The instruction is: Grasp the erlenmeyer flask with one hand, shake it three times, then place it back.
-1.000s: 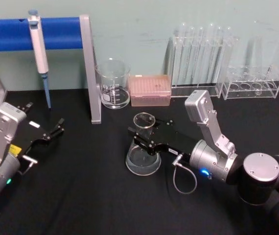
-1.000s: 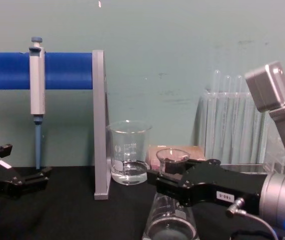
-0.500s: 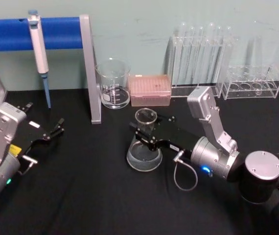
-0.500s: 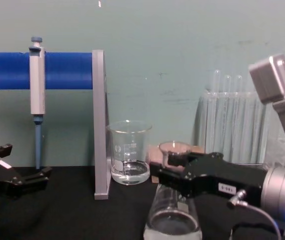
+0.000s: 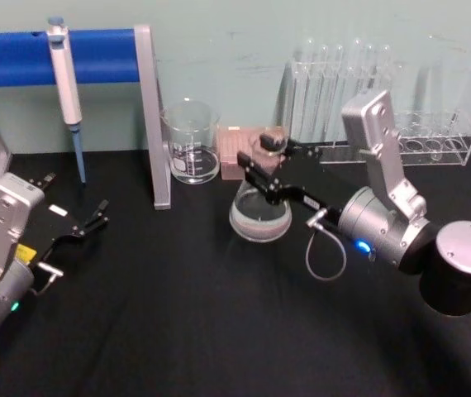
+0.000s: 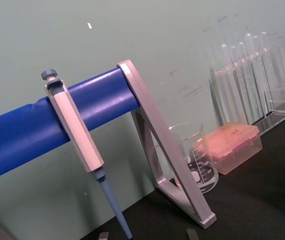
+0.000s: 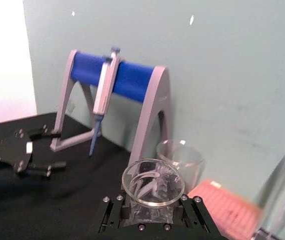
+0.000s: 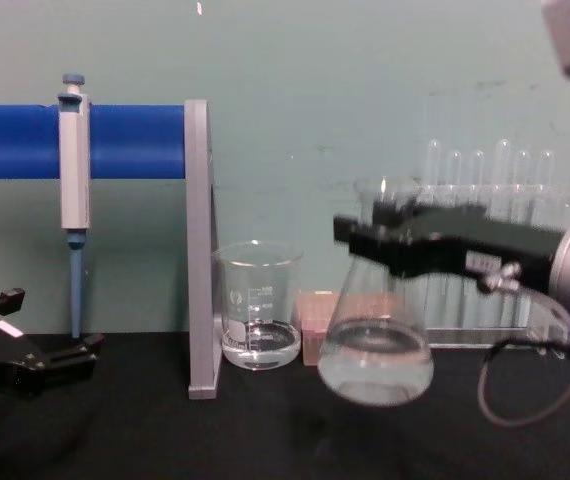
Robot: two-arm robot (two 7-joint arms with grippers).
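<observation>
head: one erlenmeyer flask (image 5: 259,219), neck clamped between the jaws of the right gripper (image 5: 262,168), just in front of one pink box (image 5: 237,149), right of one beaker (image 5: 191,142). one pipette (image 5: 64,78) hangs on the blue stand (image 5: 103,54). one tall tube rack (image 5: 335,124) and one low rack (image 5: 434,136) at back. left gripper (image 5: 83,225) parked far left, jaws apart, empty.
left wrist: one pipette, one beaker, one pink box.
right wrist: flask rim between the two jaws.
chest: flask base looks clear of the black table (image 8: 165,430); some clear liquid inside.
</observation>
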